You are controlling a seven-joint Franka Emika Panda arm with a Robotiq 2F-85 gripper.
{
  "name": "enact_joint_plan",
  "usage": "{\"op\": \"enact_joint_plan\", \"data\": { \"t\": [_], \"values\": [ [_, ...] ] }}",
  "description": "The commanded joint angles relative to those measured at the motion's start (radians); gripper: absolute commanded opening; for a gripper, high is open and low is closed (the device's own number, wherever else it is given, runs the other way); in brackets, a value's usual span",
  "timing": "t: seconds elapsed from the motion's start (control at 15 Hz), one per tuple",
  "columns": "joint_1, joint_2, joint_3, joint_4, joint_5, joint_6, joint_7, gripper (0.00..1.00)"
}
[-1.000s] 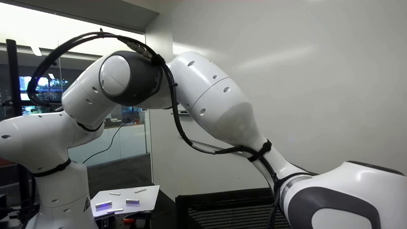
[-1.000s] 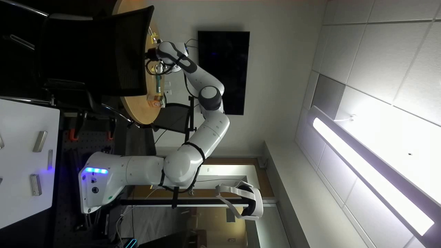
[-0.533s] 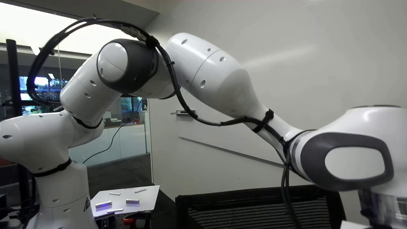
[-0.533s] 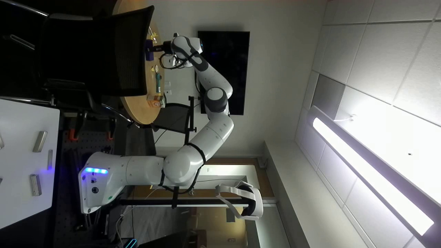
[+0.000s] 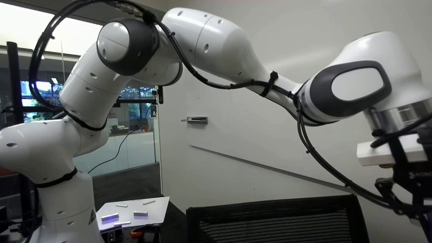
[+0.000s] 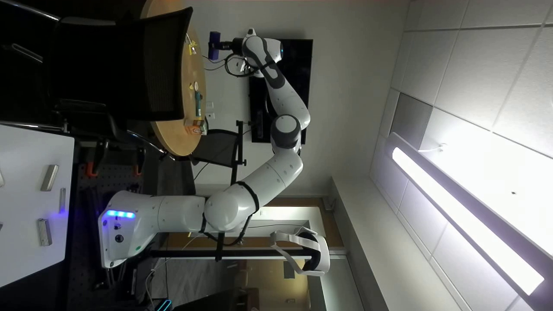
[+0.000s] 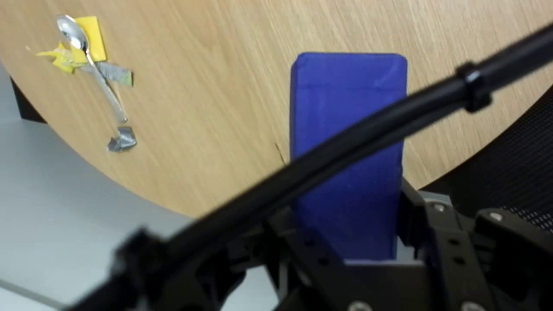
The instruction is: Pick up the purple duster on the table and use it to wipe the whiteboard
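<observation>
Duster (image 7: 354,196), pinched between the fingers (image 7: 411,216), points lengthwise up the wrist view.

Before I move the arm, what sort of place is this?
Probably an office meeting room: there's a large whiteboard, a dark wall-mounted screen and a black mesh-backed chair.

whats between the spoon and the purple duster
In the wrist view, mostly bare wooden table, apart from a yellow piece and grey strip poking from under the spoon, and a thin dark mark near the purple duster.
</observation>
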Motion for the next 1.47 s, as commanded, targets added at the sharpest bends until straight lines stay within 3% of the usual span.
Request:
{"op": "enact_joint_plan", "data": {
  "t": [0.0,0.2,0.47,0.8,1.4],
  "values": [
    [0.022,-0.124,0.026,-0.126,-0.017,0.064,-0.006,0.30],
    [0.044,-0.202,0.056,-0.200,-0.013,0.116,-0.025,0.30],
    [0.084,-0.253,0.090,-0.216,-0.008,0.156,-0.034,0.30],
    [0.114,-0.323,0.154,-0.285,0.057,0.282,-0.025,0.30],
    [0.082,-0.413,0.327,-0.448,0.328,0.521,-0.054,0.30]
  ]
}}
